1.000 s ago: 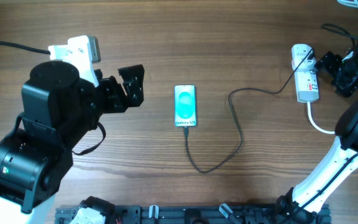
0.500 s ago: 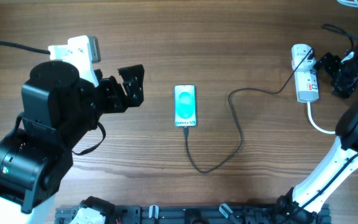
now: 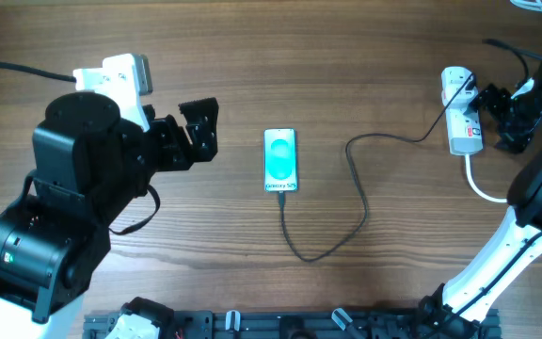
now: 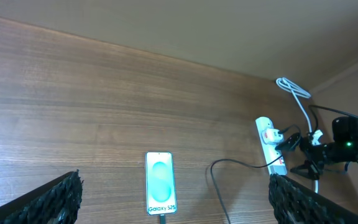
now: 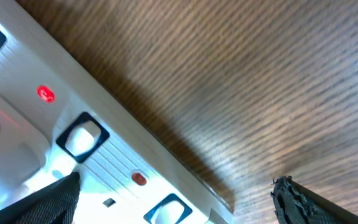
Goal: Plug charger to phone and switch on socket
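Observation:
The phone [image 3: 281,160] lies flat mid-table with its cyan screen lit; the left wrist view also shows the phone [image 4: 161,190]. The charger [image 3: 358,202], a thin black cable, meets the phone's bottom edge with its tip, loops toward the front and runs back to the socket [image 3: 461,122], a white strip at the far right. My left gripper [image 3: 199,132] hovers open to the phone's left, nothing in it. My right gripper [image 3: 493,115] stands open just right of the socket, fingers pointing at it. Up close, the socket [image 5: 73,155] shows a glowing red lamp [image 5: 45,93] and square switches [image 5: 82,137].
A thick white cord [image 3: 483,188] leaves the socket's near end and curves right, under the right arm. Black robot cables [image 3: 506,47] arc over the far right corner. A white cable loop [image 4: 293,90] lies behind the socket. A black rail [image 3: 290,325] runs along the front edge.
My right gripper has shifted slightly left, closer to the socket. The left arm, phone and charger have not moved.

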`<state>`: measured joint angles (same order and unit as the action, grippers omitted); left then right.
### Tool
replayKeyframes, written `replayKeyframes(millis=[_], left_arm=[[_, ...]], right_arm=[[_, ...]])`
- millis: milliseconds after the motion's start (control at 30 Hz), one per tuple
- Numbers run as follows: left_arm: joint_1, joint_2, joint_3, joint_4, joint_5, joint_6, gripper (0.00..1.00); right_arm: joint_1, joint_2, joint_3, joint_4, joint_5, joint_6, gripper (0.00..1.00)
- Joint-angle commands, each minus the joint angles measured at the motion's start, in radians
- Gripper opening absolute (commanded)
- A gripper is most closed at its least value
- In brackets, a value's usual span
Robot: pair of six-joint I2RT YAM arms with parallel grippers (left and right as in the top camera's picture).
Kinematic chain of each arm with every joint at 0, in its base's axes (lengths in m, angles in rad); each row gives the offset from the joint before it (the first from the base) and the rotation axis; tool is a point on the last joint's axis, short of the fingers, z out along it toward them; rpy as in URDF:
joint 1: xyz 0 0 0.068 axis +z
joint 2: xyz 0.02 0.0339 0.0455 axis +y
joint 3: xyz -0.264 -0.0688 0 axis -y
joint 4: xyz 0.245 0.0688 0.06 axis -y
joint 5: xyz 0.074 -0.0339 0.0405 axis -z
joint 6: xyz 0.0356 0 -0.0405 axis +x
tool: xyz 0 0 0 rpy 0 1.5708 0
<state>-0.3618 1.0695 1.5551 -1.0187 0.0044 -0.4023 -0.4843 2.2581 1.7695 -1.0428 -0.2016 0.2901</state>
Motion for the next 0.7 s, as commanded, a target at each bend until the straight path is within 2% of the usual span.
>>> replayKeyframes(millis=[0, 467, 667], left_arm=[[0.000, 0.002, 0.003, -0.001, -0.014, 0.002, 1.00], [0.000, 0.002, 0.003, -0.001, -0.014, 0.002, 1.00], [0.000, 0.002, 0.003, -0.001, -0.014, 0.002, 1.00]], right_arm=[[-0.001, -0.073, -0.018, -0.024, 0.027, 0.029, 1.00], [0.008, -0.445, -0.020, -0.198, 0.026, -0.003, 1.00], [0.072, -0.678, -0.155, -0.168, 0.019, -0.013, 1.00]])
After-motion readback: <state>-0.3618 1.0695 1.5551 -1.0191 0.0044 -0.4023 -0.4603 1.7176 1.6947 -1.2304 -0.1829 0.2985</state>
